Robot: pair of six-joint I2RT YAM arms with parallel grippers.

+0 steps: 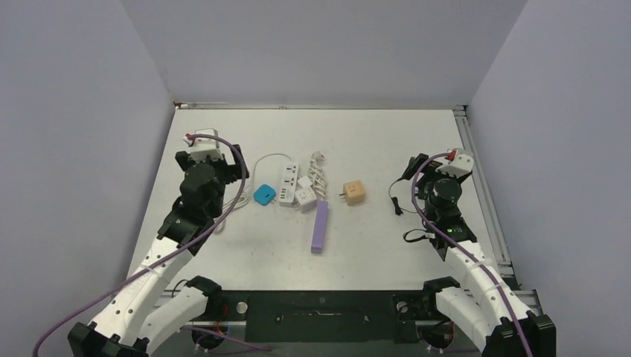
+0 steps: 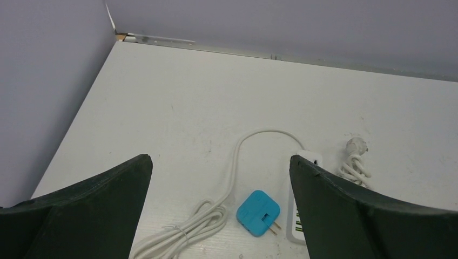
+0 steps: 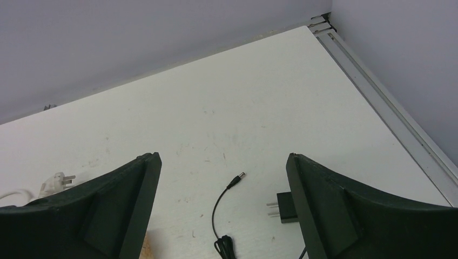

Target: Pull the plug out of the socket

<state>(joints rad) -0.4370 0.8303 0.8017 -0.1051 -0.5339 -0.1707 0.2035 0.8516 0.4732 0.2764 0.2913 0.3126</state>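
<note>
A white power strip [image 1: 289,181] lies mid-table with a white plug block [image 1: 305,197] sitting beside its near end. My left gripper [image 1: 236,168] is open and empty, left of the strip and apart from it. In the left wrist view the gripper [image 2: 220,159] frames a blue adapter [image 2: 258,213], and the strip's edge [image 2: 294,218] shows beside the right finger. The plug block is hidden there. My right gripper [image 1: 411,169] is open and empty at the right, far from the strip; it also shows in the right wrist view [image 3: 223,156].
The blue adapter [image 1: 264,195] lies left of the strip, a purple bar [image 1: 320,227] in front, a tan cube adapter [image 1: 353,193] to the right. The strip's white cord [image 2: 236,162] loops left; a bundled white cord [image 2: 354,164] lies to the right. A black adapter [image 3: 284,207] and barrel plug [image 3: 237,178] lie under the right gripper.
</note>
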